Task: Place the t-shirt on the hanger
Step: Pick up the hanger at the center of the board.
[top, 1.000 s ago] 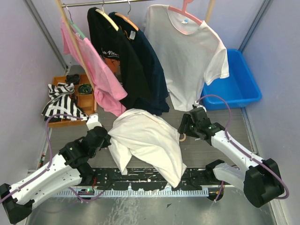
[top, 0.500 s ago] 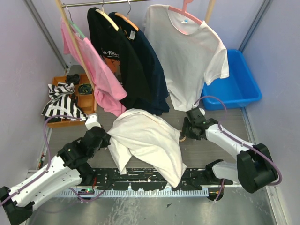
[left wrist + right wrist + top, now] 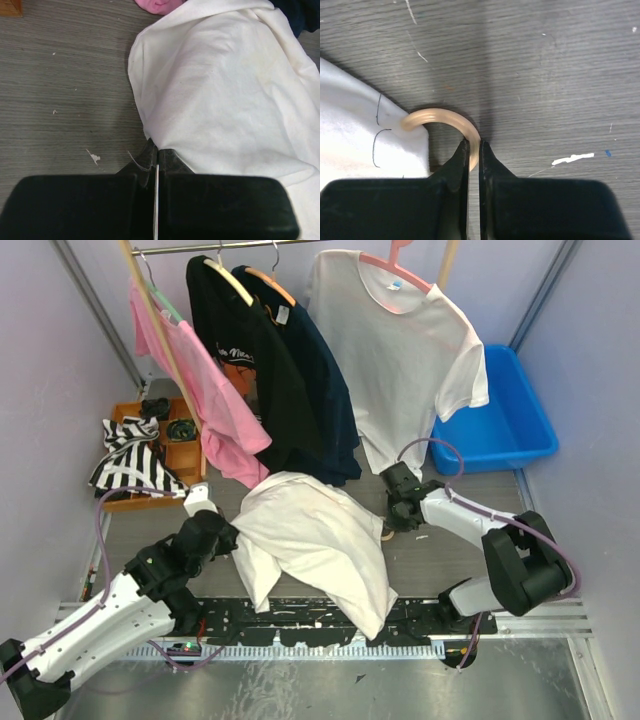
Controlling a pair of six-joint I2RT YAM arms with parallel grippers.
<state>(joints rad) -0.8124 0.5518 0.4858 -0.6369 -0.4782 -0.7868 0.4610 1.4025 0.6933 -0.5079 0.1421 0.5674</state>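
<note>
The soft white cotton shirt point(image 3: 315, 540) lies rumpled and tented on the grey, wood-grained counter point(image 3: 440, 565) between the arms. The hanger point(image 3: 445, 117) shows only its thin, pale tan, ring-curved hook, poking out at the shirt's right edge. The left fingers point(image 3: 156, 154), on a low arm stretched forward, are pinched tight on the shirt's left edge, and the right fingers point(image 3: 474, 150), on an arm folded sharply inward, are nipped closed on the hook.

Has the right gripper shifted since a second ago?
Yes. In the top view the right gripper has turned and lowered to the counter, and now pinches the hanger hook.
</note>
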